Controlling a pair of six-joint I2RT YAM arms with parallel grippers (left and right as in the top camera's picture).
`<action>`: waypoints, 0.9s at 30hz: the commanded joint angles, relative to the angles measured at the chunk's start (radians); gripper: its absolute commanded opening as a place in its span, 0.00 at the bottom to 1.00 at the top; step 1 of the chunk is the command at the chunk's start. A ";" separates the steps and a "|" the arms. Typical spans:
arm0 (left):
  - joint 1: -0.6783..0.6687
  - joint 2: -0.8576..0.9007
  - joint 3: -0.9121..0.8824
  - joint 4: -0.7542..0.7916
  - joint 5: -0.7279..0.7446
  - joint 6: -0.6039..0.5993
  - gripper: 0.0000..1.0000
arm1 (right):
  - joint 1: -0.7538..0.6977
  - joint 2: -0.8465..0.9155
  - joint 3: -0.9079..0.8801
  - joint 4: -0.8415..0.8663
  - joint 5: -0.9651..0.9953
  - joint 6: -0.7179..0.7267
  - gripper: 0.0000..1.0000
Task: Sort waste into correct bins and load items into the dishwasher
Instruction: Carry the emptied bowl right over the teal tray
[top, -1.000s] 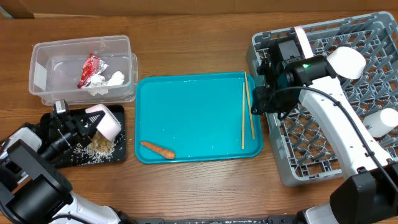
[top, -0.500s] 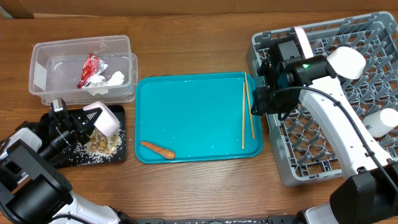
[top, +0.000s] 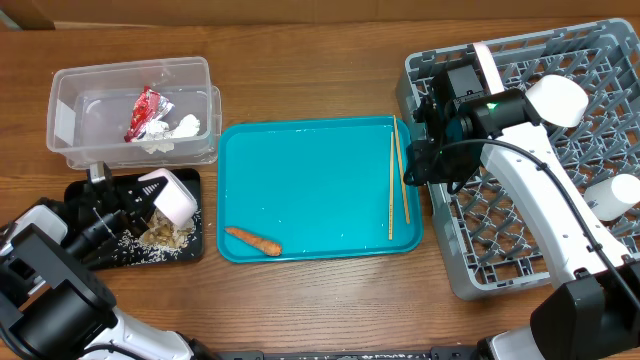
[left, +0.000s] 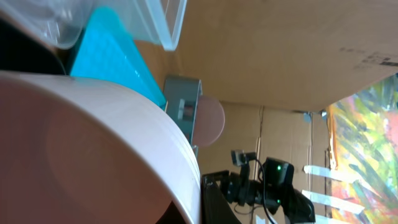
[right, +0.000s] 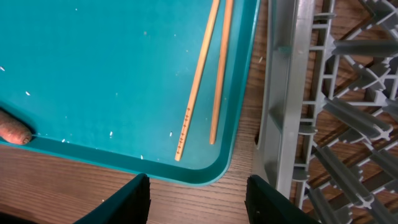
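My left gripper (top: 140, 195) is shut on a small white bowl (top: 172, 196) and holds it tipped over the black tray (top: 100, 252), where beige food scraps (top: 165, 233) lie. The bowl fills the lower left of the left wrist view (left: 93, 143). The clear tub (top: 70, 95) holds the red wrapper (top: 145, 108) and white tissue (top: 185, 126). The carrot piece (top: 252, 240) and chopsticks (top: 396, 185) lie on the teal tray (top: 310, 160); both also show in the right wrist view, the chopsticks (right: 202, 74) and the carrot (right: 12, 129). My right gripper (right: 198, 199) is open and empty between the teal tray and the grey dish rack (top: 590, 130).
A pink plate (top: 484, 60) stands at the rack's back edge and a white cup (top: 612, 195) lies at its right side. The teal tray's corner (right: 230, 168) sits close to the rack wall (right: 280, 112).
The left gripper has wobbled the tipped bowl slightly over the black tray, and more scraps lie under it. The right arm has not moved.
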 joint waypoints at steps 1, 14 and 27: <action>-0.028 -0.038 0.010 -0.059 -0.045 0.121 0.04 | -0.002 0.008 -0.004 0.002 0.007 0.003 0.49; -0.461 -0.205 0.161 0.040 -0.281 -0.077 0.04 | -0.035 0.000 0.012 0.003 0.006 0.004 0.47; -1.190 -0.175 0.217 0.581 -1.154 -0.468 0.04 | -0.087 0.000 0.012 0.006 0.006 0.003 0.47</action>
